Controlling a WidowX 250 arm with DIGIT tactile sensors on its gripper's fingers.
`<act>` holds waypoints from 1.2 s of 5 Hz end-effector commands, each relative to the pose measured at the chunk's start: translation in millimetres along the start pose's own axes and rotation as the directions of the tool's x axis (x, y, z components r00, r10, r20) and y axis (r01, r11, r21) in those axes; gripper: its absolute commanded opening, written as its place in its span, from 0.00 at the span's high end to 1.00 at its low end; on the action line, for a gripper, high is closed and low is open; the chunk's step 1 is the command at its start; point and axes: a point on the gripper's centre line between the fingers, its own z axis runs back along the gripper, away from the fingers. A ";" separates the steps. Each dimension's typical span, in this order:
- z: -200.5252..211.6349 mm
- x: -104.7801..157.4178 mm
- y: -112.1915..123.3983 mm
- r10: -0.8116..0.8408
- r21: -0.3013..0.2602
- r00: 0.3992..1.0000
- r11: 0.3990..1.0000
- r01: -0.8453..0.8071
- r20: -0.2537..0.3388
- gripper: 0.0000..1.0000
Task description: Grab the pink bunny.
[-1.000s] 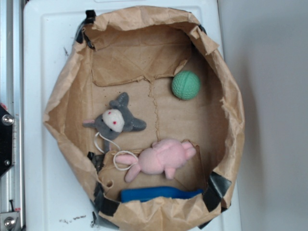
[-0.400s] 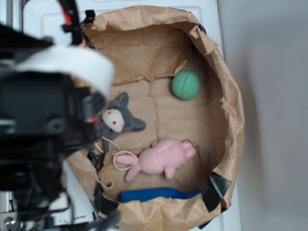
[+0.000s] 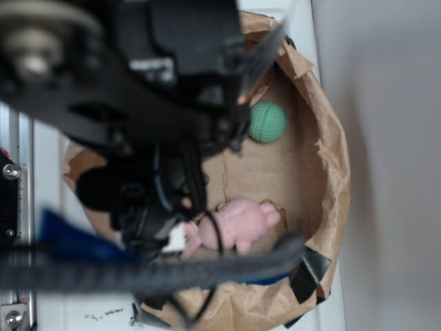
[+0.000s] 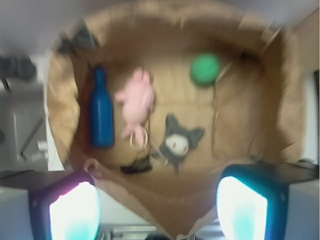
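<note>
The pink bunny [image 3: 241, 224] lies on its side on the floor of a brown paper basket [image 3: 329, 158], near the front. In the wrist view the bunny [image 4: 137, 98] lies between a blue bottle and a grey plush. My gripper [image 4: 157, 207] is open and empty, high above the basket's near rim, its two pads wide apart at the bottom of the wrist view. In the exterior view the blurred black arm [image 3: 151, 103] covers the left half of the basket and hides the fingertips.
A green knitted ball [image 3: 267, 122] sits at the back right; it also shows in the wrist view [image 4: 205, 69]. A grey plush animal with a white face [image 4: 177, 141] and a blue bottle [image 4: 101, 109] flank the bunny. The basket stands on a white surface [image 3: 48, 172].
The arm has swung in from the left and now covers the left half of the basket, hiding the grey plush and most of the blue bottle. The toys have not moved.
</note>
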 end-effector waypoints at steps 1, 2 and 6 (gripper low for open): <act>16.1 4.5 -0.9 -0.001 0.006 0.999 1.000 0.001 0.047 0.00; 16.1 4.5 -0.9 -0.001 0.006 0.999 1.000 0.001 0.047 0.00; -130.8 4.5 -5.2 -0.070 0.041 0.997 0.997 0.069 0.044 0.00</act>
